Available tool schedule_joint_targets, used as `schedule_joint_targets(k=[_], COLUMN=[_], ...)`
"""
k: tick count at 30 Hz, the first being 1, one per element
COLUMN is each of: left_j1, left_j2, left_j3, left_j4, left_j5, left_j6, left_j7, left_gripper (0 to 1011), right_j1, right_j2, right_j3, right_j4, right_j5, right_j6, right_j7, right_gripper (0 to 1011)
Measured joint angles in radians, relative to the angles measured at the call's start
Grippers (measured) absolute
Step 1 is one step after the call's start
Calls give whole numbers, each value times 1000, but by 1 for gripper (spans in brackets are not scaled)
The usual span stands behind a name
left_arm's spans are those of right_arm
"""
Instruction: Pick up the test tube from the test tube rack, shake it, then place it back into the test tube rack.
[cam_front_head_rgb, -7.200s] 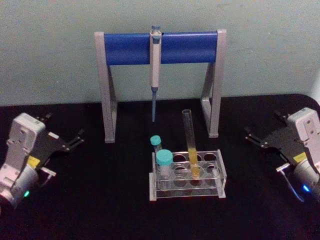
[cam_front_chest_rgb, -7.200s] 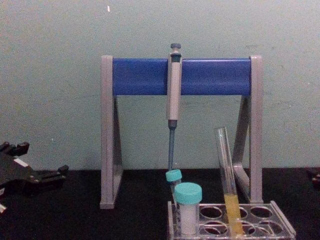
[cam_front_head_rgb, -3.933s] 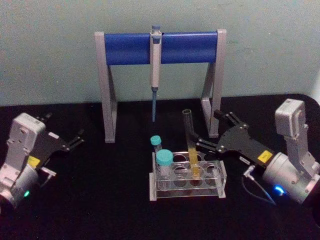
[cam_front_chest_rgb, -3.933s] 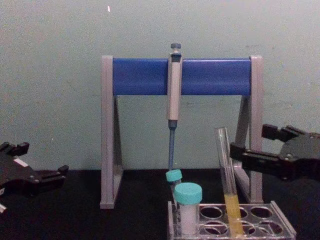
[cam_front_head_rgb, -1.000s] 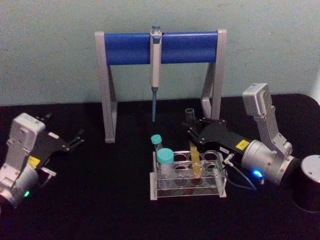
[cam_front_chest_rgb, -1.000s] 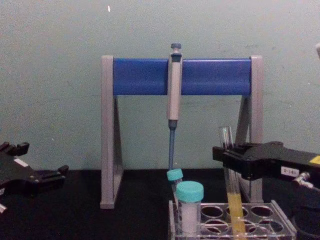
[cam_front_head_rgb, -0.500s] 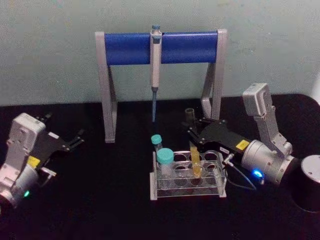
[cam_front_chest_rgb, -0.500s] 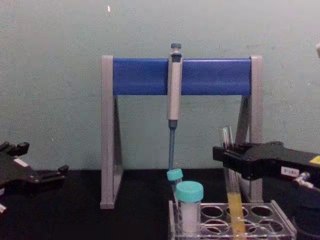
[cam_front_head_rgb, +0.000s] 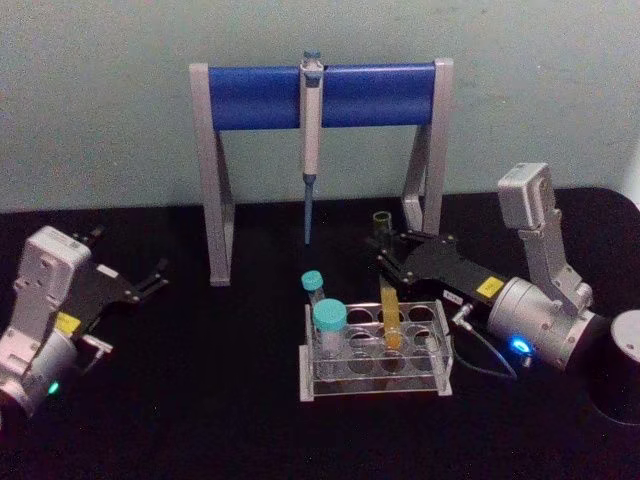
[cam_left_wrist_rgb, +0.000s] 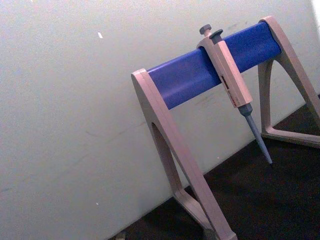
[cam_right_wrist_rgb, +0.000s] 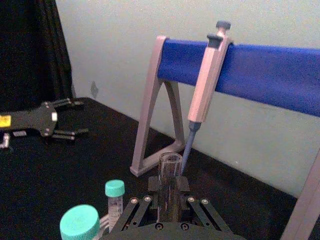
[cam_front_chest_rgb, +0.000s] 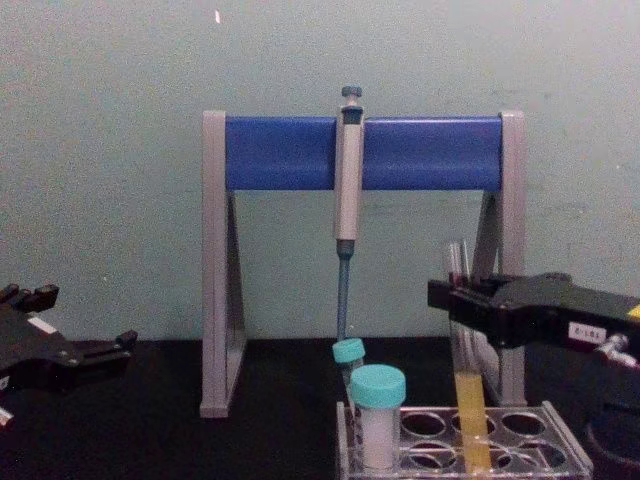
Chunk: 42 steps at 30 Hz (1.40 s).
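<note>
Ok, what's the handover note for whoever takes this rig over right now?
The right pincer is shut on the upper part of the test tube.
The left pincer is open and parked at the far left, holding nothing.
The tube stands upright with its yellow-filled lower end in a hole of the test tube rack.
Done: the grasp.
Left: lift it clear, shake it, set it back in the rack.

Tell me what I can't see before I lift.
Test tube bottom and rack base: chest view, cut off by the lower edge.
Its middle: head view, hidden behind the right gripper.
Its lower half: right wrist view, hidden under the gripper's body.
Left gripper: chest view, partly cut by left edge.
</note>
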Motion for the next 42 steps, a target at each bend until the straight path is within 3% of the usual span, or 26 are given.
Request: schedule_joint_targets(k=[24,29,42], left_j1=[0,0,0], left_j2=[0,0,0], left_j3=[0,0,0], left_j4=[0,0,0], left_j5=[0,0,0], left_j6=[0,0,0], left_j7=[0,0,0], left_gripper=[1001,1001,1001], right_j1=[-36,-41,-45], right_j2=[16,13,-16], right_j3=[64,76,96], right_j4=[-111,-119,-115], right_j5=[116,118,72], right_j6=[-62,-82,-117], right_j7=[4,-19,-71], right_gripper=[233,233,233])
